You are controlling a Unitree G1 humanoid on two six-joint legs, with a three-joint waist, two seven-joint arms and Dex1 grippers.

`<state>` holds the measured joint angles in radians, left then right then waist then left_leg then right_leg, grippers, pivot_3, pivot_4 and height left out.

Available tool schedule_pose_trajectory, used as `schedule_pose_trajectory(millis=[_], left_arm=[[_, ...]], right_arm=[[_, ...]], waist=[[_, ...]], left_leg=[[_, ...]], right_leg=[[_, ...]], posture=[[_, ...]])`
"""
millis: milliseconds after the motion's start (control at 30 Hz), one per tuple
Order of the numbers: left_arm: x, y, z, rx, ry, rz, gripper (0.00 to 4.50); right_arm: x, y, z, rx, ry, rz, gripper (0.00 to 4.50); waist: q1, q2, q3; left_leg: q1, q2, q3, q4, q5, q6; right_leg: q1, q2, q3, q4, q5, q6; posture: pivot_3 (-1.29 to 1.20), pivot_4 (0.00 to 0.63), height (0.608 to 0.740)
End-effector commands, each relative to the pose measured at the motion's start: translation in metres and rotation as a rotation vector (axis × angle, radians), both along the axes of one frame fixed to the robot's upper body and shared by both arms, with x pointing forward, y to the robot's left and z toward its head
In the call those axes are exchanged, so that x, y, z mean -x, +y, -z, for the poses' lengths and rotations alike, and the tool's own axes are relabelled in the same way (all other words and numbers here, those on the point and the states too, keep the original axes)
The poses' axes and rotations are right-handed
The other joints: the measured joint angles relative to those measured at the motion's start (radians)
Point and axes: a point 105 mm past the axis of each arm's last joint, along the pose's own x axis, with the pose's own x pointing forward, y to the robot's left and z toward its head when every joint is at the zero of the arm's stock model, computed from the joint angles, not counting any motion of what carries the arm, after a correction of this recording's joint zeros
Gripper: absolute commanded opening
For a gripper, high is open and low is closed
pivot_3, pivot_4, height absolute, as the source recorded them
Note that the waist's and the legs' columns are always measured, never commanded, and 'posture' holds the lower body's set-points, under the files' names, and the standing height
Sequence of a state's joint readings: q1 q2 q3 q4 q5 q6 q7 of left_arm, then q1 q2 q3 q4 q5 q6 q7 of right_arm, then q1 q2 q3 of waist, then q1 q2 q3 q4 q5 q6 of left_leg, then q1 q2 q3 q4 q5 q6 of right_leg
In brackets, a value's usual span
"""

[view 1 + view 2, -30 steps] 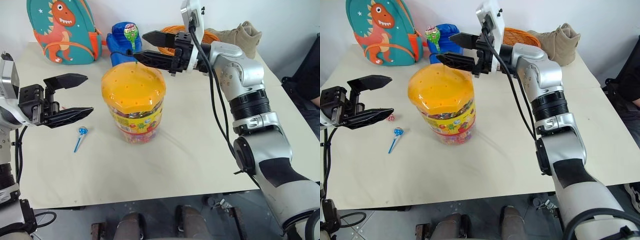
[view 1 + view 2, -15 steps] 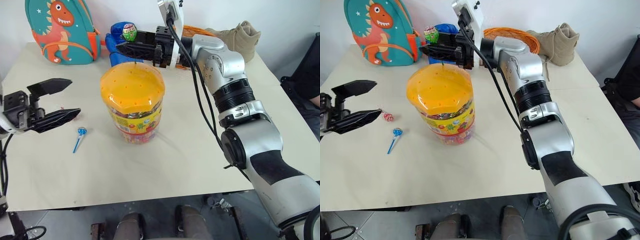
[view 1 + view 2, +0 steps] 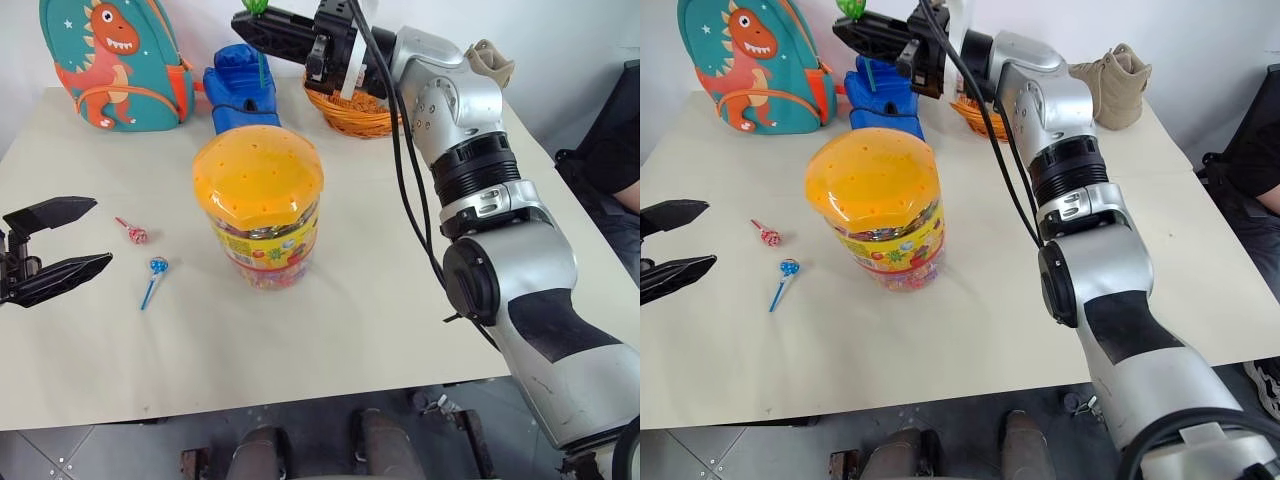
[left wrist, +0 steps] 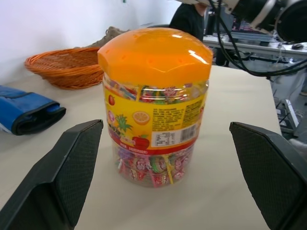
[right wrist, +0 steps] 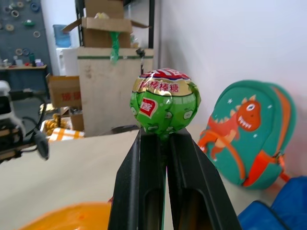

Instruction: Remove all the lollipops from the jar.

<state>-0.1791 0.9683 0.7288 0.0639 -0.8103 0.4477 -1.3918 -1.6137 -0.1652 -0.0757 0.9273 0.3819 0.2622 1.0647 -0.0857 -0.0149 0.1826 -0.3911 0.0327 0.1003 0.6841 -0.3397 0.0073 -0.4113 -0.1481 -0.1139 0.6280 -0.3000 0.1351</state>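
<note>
The jar [image 3: 260, 220], a clear tub with an orange dotted lid [image 3: 258, 172], stands mid-table, full of wrapped sweets. High above and behind it, my right gripper [image 3: 250, 20] is shut on the green lollipop [image 5: 164, 99]. Its thin stick [image 3: 262, 70] hangs free above the lid. A blue lollipop [image 3: 157, 268] and a red-pink lollipop [image 3: 136, 236] lie on the table to the left of the jar. My left gripper [image 3: 70, 245] hovers open and empty at the left edge, level with the jar and well apart from it.
A dinosaur backpack [image 3: 110, 60], a blue glove [image 3: 240, 95], an orange wicker basket [image 3: 350, 112] and a tan boot [image 3: 1118, 72] line the table's far side. A person's dark sleeve [image 3: 620, 130] shows at the right edge.
My right gripper closed on the green lollipop standing in the lid and lifted it up out of the jar. My left gripper drew back to the left, still open.
</note>
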Motion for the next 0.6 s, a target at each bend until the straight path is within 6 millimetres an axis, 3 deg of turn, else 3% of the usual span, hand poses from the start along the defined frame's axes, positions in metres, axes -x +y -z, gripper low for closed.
schedule_pose_trajectory(millis=[33,167,333,367,600], left_arm=[[0.013,-0.003,-0.006,0.005,-0.047,0.048,4.5],[0.021,-0.006,0.004,-0.024,0.003,0.085,4.5],[0.03,-0.017,0.012,-0.017,0.046,0.163,4.5],[0.031,-0.019,0.015,-0.021,0.056,0.179,4.5],[0.03,-0.034,0.036,-0.066,0.143,0.274,4.5]], right_arm=[[0.013,-0.022,-0.041,-0.075,-0.099,0.036,0.06],[0.013,-0.056,-0.035,-0.033,-0.091,0.124,0.06],[0.017,-0.112,0.003,0.09,0.071,0.318,0.06],[0.02,-0.121,0.015,0.123,0.113,0.347,0.06],[0.058,-0.175,0.152,0.478,0.524,0.518,0.06]], waist=[[0.0,0.0,0.0],[0.004,0.0,0.0],[0.016,-0.001,-0.001],[0.022,0.0,0.0],[0.047,0.0,0.0]], left_leg=[[0.0,0.0,0.0,0.0,0.0,0.0],[0.0,0.0,-0.001,-0.001,0.0,0.0],[0.0,-0.001,-0.002,-0.001,0.0,0.0],[0.0,-0.001,-0.002,0.0,0.0,0.0],[0.0,0.0,0.006,-0.001,0.0,0.0]], right_leg=[[0.0,0.0,0.0,0.0,0.0,0.0],[0.0,0.0,0.0,0.0,0.0,0.0],[0.001,-0.001,0.0,0.0,0.0,0.0],[0.0,-0.001,0.0,0.0,0.0,0.0],[-0.001,-0.001,0.003,-0.002,-0.001,-0.002]], posture=[[0.0,0.15,0.74],[0.0,0.15,0.74],[0.0,0.15,0.74],[0.0,0.15,0.74],[0.0,0.15,0.74]])
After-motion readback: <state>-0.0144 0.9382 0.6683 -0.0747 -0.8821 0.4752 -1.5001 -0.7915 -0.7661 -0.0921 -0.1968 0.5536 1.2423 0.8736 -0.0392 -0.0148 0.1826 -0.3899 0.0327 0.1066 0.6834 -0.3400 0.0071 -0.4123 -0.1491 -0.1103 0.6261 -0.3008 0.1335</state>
